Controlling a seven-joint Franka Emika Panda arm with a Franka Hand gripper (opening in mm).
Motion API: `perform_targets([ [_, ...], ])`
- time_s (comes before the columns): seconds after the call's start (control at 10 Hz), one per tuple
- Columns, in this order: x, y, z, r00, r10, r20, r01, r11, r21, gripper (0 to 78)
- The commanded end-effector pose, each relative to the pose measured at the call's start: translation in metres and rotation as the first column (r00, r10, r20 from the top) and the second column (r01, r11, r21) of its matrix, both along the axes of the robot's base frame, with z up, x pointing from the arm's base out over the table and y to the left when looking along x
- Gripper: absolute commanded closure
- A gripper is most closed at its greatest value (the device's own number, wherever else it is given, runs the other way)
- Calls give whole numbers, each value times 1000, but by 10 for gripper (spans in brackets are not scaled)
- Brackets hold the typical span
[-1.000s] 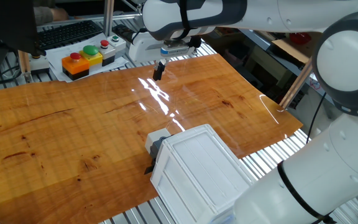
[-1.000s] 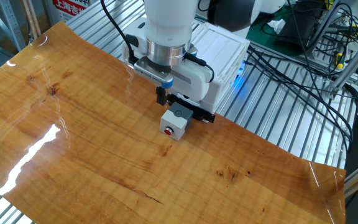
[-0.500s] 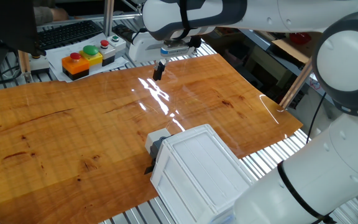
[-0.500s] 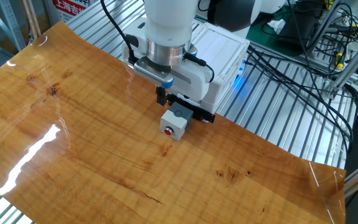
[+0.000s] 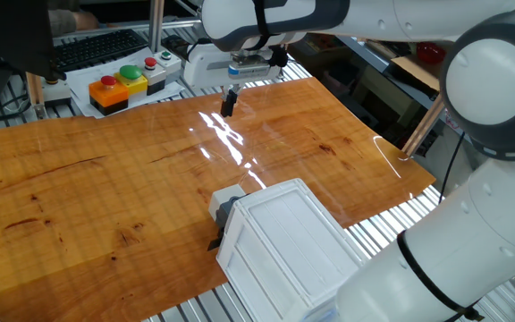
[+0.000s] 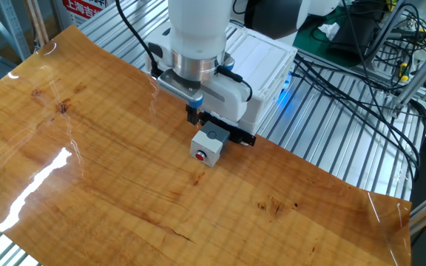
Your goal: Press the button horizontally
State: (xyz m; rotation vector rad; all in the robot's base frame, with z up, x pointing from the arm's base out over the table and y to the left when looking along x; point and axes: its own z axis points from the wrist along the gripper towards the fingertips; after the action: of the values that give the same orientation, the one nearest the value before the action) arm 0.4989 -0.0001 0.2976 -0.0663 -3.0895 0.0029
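Note:
The button [image 5: 223, 200] is a small pale cap on a dark grey base. It juts sideways from the large white ribbed box [image 5: 284, 246] at the near edge of the wooden board. In the other fixed view the button [image 6: 206, 148] shows a small red dot on its face, in front of the box [image 6: 266, 52]. My gripper [image 5: 228, 107] hangs above the board, apart from the button and on the side its face points to. It points down, and its dark fingertips form one narrow tip with no gap. In the other fixed view the gripper [image 6: 193, 117] overlaps the spot just above the button.
A yellow-orange housing with red and green domed buttons [image 5: 119, 82] and a white housing with a tiny red button [image 5: 164, 61] stand past the board's far left edge, by a keyboard [image 5: 97, 46]. Cables [image 6: 346, 74] lie on the metal slats beside the box.
The wrist and hand have shifted very slightly sideways. The fingertips stay almost where they were, and the button and box have not moved.

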Motion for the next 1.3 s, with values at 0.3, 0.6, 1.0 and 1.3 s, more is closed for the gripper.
perform_targets([
  [0.3,8,1,-14,1000,15,-21,-14,1000,8,776],
  [0.6,14,0,-24,999,10,-35,-10,1000,8,776],
  [1.0,21,-3,-49,998,-27,-48,27,1000,0,776],
  [1.3,24,-3,-51,996,-58,-70,57,998,-10,776],
])
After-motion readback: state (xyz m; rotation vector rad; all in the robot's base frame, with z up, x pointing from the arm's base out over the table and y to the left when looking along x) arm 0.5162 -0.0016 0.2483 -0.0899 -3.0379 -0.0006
